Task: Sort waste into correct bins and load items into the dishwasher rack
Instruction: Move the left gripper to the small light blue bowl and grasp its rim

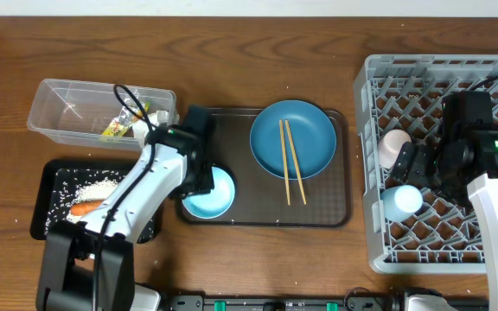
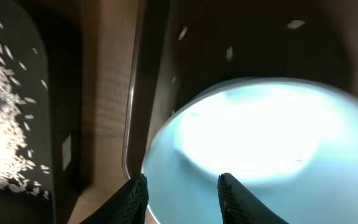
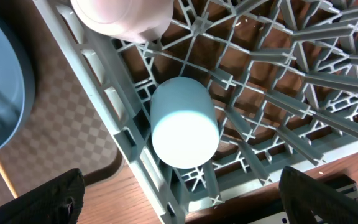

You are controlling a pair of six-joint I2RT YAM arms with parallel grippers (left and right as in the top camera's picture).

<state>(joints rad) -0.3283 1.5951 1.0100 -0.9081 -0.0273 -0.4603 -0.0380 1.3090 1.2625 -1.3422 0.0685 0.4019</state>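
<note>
My left gripper (image 2: pixel 182 196) hangs over the light blue bowl (image 1: pixel 219 197) at the near-left corner of the serving tray (image 1: pixel 327 203), jaws partway apart. The blur keeps me from telling whether they pinch its rim. Two chopsticks (image 1: pixel 284 160) lie across the blue plate (image 1: pixel 314 138) on the tray's far side, long axes running far-to-near. Right of the tray, my right gripper (image 3: pixel 179 199) gapes wide above the light blue cup (image 3: pixel 184 121) in the dishwasher rack (image 1: pixel 430 86).

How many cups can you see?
2. A pink cup sits by the grey lattice rack's left wall; a light blue cup beside it, nearer the robot. The right arm could hide more.
</note>
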